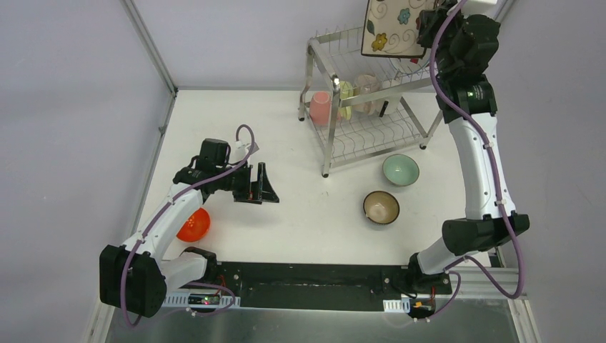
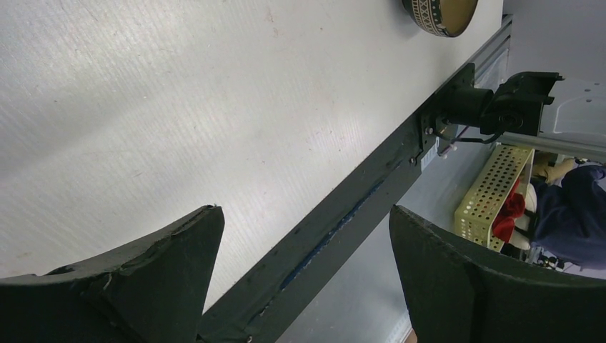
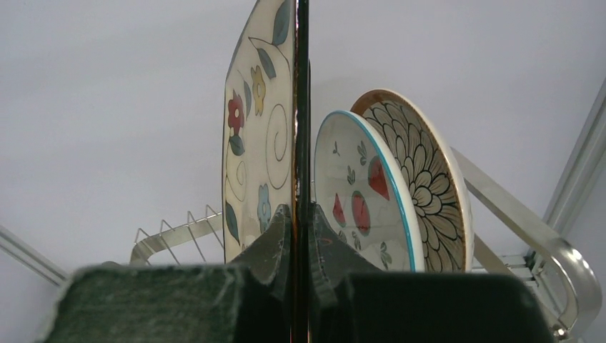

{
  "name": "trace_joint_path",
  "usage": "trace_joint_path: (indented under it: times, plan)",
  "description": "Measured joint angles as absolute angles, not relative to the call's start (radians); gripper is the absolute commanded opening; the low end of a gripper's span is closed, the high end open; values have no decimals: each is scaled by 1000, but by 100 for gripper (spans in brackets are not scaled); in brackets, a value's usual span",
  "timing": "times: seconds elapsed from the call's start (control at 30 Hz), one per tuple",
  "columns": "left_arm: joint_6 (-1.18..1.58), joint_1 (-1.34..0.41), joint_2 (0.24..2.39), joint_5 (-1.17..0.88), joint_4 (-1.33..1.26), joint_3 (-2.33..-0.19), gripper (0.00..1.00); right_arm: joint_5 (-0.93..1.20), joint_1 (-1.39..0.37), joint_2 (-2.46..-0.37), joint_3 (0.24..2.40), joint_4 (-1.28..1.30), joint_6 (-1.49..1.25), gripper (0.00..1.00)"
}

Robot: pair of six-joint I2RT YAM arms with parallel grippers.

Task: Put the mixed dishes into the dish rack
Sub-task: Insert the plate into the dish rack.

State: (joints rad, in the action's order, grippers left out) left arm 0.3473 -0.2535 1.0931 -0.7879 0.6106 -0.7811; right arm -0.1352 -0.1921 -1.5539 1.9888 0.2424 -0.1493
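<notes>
Evidently the right tool (image 3: 300,211) pinches the square floral plate (image 3: 257,143) upright by its edge, above the dish rack (image 1: 371,134), probably to slot it beside the white plate (image 3: 357,200) and petal plate (image 3: 421,179) standing there. The left tool (image 1: 259,184) gapes wide, empty, over the worktop (image 1: 300,214).

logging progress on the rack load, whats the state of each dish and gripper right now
square floral plate, on edge, gripped above dish rack
right gripper, shut on square floral plate
left gripper, open, empty
petal-pattern plate, standing in dish rack
white teal-rimmed plate, standing in dish rack
mint bowl, upright on table
brown bowl, upright on table
orange bowl, on table, partly hidden
</notes>
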Motion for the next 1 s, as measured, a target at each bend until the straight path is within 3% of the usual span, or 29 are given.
trace_joint_path:
  times: [1.0]
  plan:
    - [323,-253,1113,-789,613,-781,89,67,-193,-1597,2201,502,175,0]
